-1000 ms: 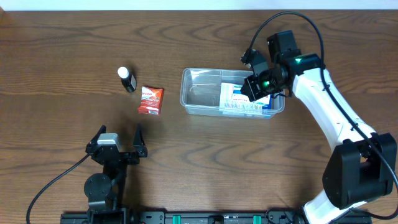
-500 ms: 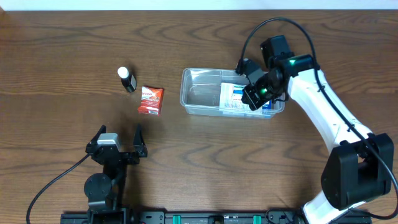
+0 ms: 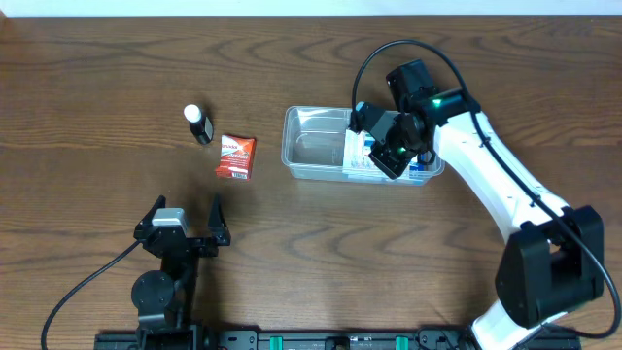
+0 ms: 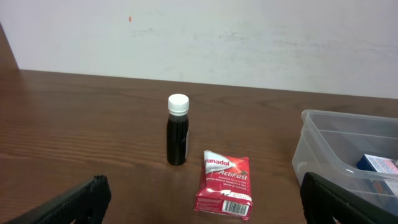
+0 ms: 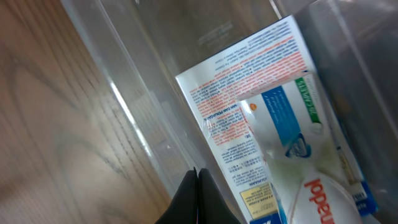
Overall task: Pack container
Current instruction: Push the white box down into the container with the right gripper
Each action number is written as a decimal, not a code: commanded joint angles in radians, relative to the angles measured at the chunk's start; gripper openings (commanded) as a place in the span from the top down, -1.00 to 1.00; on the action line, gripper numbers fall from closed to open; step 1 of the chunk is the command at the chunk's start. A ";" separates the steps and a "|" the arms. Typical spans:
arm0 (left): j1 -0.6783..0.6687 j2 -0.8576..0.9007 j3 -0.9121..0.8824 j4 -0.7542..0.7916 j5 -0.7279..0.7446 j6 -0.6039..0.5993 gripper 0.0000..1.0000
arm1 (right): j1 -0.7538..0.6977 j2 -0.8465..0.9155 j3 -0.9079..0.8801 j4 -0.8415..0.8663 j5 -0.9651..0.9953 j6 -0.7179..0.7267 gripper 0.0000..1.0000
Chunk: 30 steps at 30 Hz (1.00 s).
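The container (image 3: 313,147) is a clear tub at the table's middle, with a blue-and-white box (image 3: 361,156) lying in its right half. My right gripper (image 3: 381,156) hangs over that box, shut with nothing between its fingers. In the right wrist view the closed fingertips (image 5: 197,186) sit by the tub's clear wall (image 5: 124,81), next to the box (image 5: 261,124). A red packet (image 3: 235,157) and a small dark bottle (image 3: 198,124) with a white cap rest left of the tub. My left gripper (image 3: 185,207) stands open near the front edge, short of the packet (image 4: 224,188).
The left wrist view shows the bottle (image 4: 178,130) upright behind the packet and the tub's corner (image 4: 329,146) to the right. A pale wall runs along the table's far edge.
The right arm has swung left and lowered over the box in the tub, its jaws still shut. The left arm, packet and bottle have not moved.
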 commanded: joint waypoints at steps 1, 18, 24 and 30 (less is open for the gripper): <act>0.004 -0.005 -0.015 -0.033 0.018 -0.005 -0.96 | 0.002 0.053 0.018 0.002 0.011 -0.075 0.98; 0.004 -0.005 -0.015 -0.033 0.018 -0.005 -0.96 | -0.071 0.101 0.018 0.054 0.028 -0.115 0.98; 0.004 -0.005 -0.015 -0.033 0.018 -0.005 -0.96 | -0.084 0.105 0.018 0.053 -0.009 -0.134 0.98; 0.004 -0.005 -0.015 -0.033 0.018 -0.005 -0.96 | -0.084 0.111 0.018 0.037 -0.014 -0.173 0.98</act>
